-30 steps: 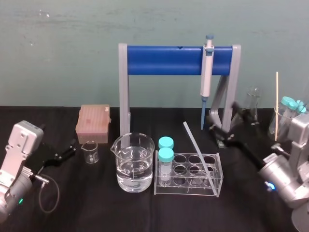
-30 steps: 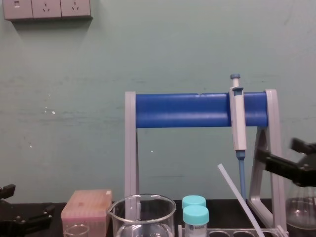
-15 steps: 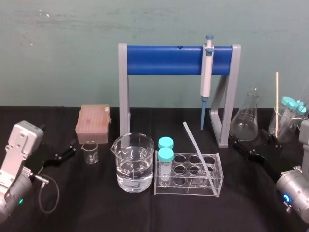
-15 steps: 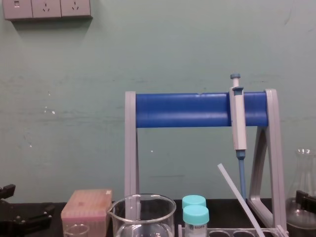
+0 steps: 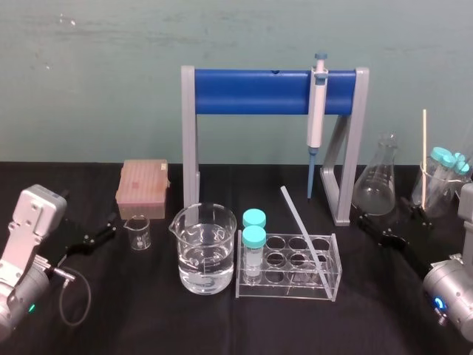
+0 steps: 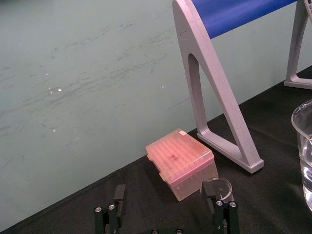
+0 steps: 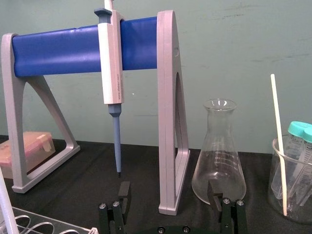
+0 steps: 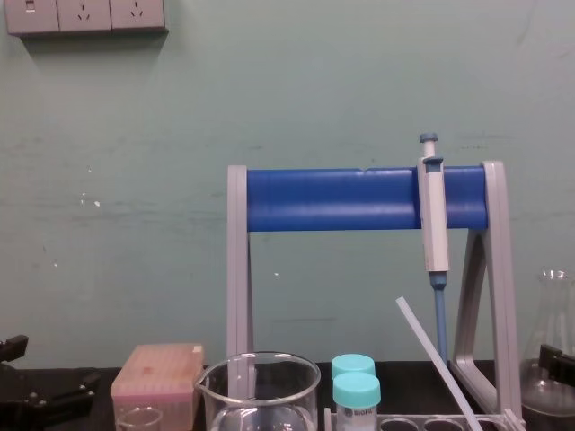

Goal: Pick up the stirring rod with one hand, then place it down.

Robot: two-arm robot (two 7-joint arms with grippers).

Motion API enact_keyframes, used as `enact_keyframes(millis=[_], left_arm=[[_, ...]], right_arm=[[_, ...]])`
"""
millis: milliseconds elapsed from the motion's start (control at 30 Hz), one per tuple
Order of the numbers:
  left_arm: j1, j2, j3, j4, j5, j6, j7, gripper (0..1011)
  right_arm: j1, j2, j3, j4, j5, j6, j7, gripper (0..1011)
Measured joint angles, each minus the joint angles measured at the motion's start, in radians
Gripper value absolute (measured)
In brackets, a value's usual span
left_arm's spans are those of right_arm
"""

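Since then, you drew the black right gripper [image 5: 384, 213], wide and empty, rightward from the thin translucent stirring rod [image 5: 303, 225]; the left gripper [image 5: 103, 231] stayed parked, wide.

I see a pale green wall [image 5: 89, 74] behind everything, matte, scuffed with faint streaks and small white specks. A row of greyish wall sockets [image 8: 85, 16] sits high at the chest view's left. A black counter [image 5: 148, 310] spans the head view's width and meets the wall in a straight edge. The light is soft and even.
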Motion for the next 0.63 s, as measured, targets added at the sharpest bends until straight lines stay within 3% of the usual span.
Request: enact_keyframes(millis=[633], left_arm=[[0.000, 0.000, 0.000, 0.000, 0.000, 0.000, 0.000, 1000]], right_arm=[[0.000, 0.001, 0.000, -0.001, -0.001, -0.003, -0.002, 1000]])
